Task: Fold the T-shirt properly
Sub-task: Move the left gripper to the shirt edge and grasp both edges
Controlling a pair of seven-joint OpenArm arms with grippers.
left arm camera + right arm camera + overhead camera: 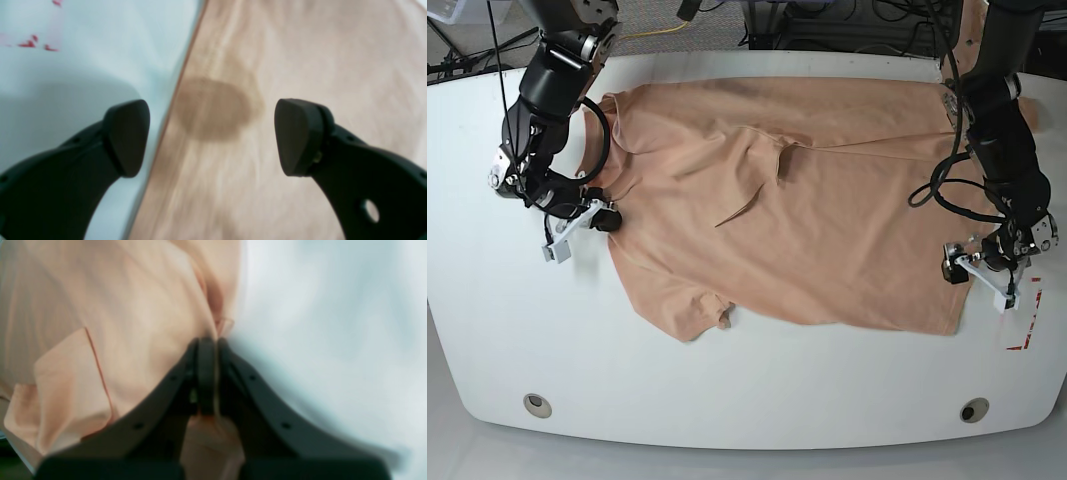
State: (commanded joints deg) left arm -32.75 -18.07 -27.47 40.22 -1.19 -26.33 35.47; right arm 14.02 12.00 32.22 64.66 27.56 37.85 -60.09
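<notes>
The peach T-shirt [797, 220] lies spread almost flat on the white table [487, 330], with a raised crease near its middle. My right gripper [603, 216] is at the shirt's left edge. In the right wrist view it [206, 341] is shut on the shirt's edge [133, 306], with cloth showing between the fingers. My left gripper [959, 268] is at the shirt's right edge. In the left wrist view it [211, 136] is open and empty, one finger over the table [83, 66] and the other over the cloth [300, 66].
Red tape marks [1025, 335] lie on the table by the left gripper and show in the left wrist view [30, 43]. Two round holes [537, 404] sit near the table's front edge. Cables and gear lie beyond the far edge.
</notes>
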